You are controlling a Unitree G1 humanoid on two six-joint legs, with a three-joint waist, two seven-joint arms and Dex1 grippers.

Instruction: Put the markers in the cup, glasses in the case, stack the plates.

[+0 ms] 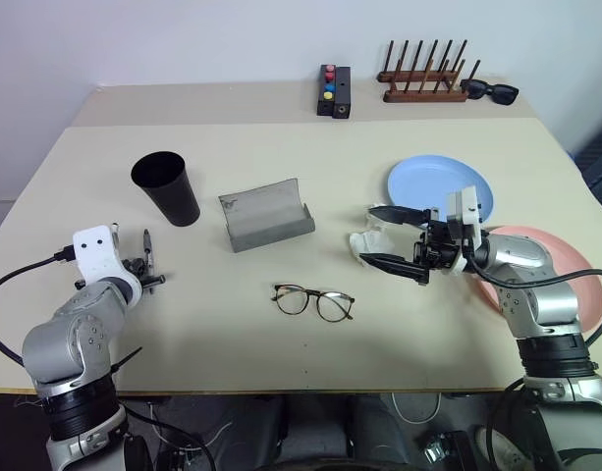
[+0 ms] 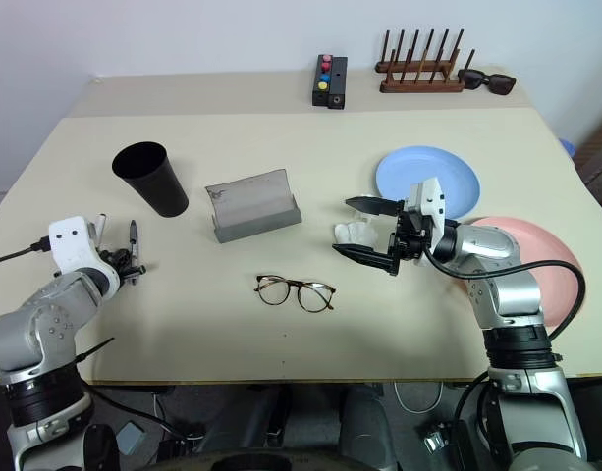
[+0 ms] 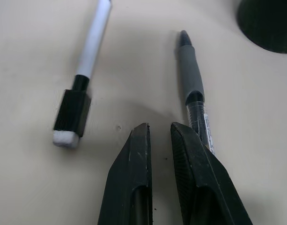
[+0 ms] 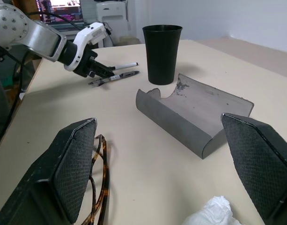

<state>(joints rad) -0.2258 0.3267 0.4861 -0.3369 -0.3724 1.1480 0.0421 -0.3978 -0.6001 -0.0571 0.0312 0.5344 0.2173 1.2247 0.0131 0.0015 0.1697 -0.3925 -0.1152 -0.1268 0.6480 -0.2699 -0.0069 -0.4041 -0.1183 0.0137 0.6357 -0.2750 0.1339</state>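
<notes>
Two markers lie at the table's left: a white one with a black cap (image 3: 89,56) and a dark one with a grey grip (image 3: 190,79). My left gripper (image 3: 158,127) rests low over the table just beside the dark marker, its fingers a narrow gap apart with nothing between them. The black cup (image 1: 167,186) stands upright behind the markers. The grey case (image 1: 266,216) lies open mid-table, and the glasses (image 1: 313,301) lie in front of it. My right gripper (image 1: 369,234) hovers wide open and empty, pointing left. The blue plate (image 1: 428,182) and the pink plate (image 1: 575,265) lie apart at the right.
A crumpled white tissue (image 1: 367,245) lies under the right gripper. At the table's far edge are a black box with coloured buttons (image 1: 333,90), a wooden rack (image 1: 425,83) and black sunglasses (image 1: 490,92).
</notes>
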